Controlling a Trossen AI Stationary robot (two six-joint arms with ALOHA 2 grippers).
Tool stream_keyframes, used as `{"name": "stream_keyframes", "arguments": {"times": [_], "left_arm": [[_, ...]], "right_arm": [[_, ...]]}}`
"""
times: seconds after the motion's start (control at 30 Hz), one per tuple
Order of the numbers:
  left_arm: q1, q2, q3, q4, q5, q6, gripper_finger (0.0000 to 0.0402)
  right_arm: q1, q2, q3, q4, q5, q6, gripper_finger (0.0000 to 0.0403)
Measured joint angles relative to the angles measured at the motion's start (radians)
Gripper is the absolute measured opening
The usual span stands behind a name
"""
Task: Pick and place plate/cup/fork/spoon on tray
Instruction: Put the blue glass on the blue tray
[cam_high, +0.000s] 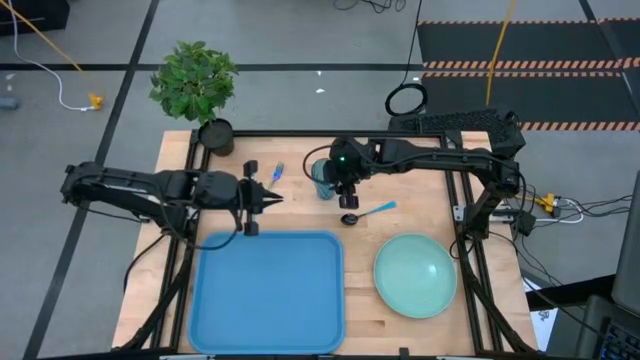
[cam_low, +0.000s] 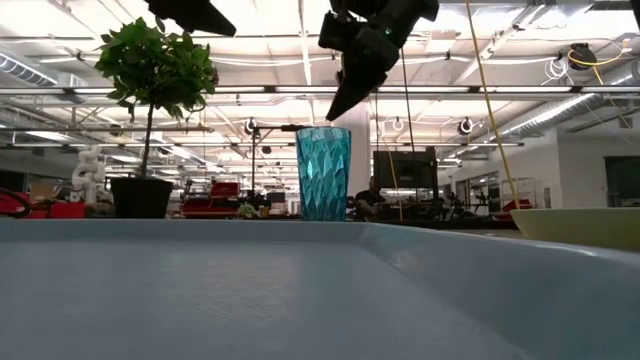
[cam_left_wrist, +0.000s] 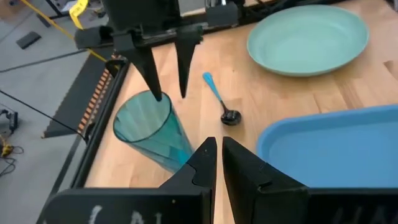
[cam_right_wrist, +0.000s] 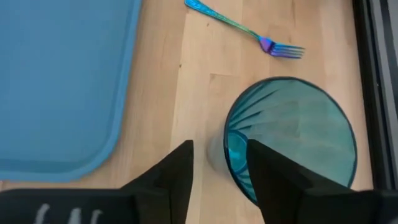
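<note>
The teal cup (cam_high: 322, 180) stands upright on the wood table, also shown in the low view (cam_low: 323, 172). My right gripper (cam_right_wrist: 217, 149) is open just above it, pointing down. One finger is over the cup's mouth and one is outside its wall, both clear of the rim (cam_low: 323, 128). My left gripper (cam_left_wrist: 217, 148) is shut and empty, hovering beyond the blue tray's (cam_high: 270, 290) far edge, left of the cup. The spoon (cam_high: 367, 213) lies right of the cup, and the fork (cam_right_wrist: 249, 31) left of it. The mint-green plate (cam_high: 415, 275) rests right of the tray.
A potted plant (cam_high: 200, 85) stands at the table's far left corner. Black frame rails run along the table's edges (cam_high: 470, 230). Bare wood shows between the tray and the plate (cam_high: 358, 300).
</note>
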Motion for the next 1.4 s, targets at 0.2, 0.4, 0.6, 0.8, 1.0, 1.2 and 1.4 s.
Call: {"name": "stream_keyframes", "arguments": {"times": [0.2, 0.4, 0.6, 0.8, 1.0, 1.2, 1.4], "left_arm": [[0.006, 0.005, 0.000, 0.000, 0.000, -0.001, 0.0031], [0.006, 0.004, 0.000, 0.001, 0.003, 0.004, 0.0031], [0.006, 0.004, 0.000, 0.001, 0.004, 0.004, 0.0031], [0.006, 0.004, 0.000, 0.001, 0.004, 0.006, 0.0031], [0.006, 0.004, 0.000, 0.003, 0.004, 0.006, 0.0031], [0.006, 0.004, 0.000, 0.005, 0.005, -0.002, 0.0031], [0.006, 0.004, 0.000, 0.058, 0.006, -0.004, 0.0031]], "right_arm": [[-0.003, 0.000, -0.040, 0.058, 0.001, -0.039, 0.0148], [-0.020, 0.000, -0.078, 0.098, 0.000, -0.079, 0.0137], [-0.038, 0.001, -0.090, 0.110, -0.005, -0.098, 0.0097], [-0.048, 0.002, -0.090, 0.104, -0.060, -0.103, 0.0028], [-0.048, 0.002, -0.090, 0.098, -0.079, -0.104, 0.0009], [-0.048, 0.000, -0.090, 0.097, -0.078, -0.103, 0.0003], [-0.046, -0.009, -0.090, 0.099, -0.081, -0.085, 0.0001]]}}
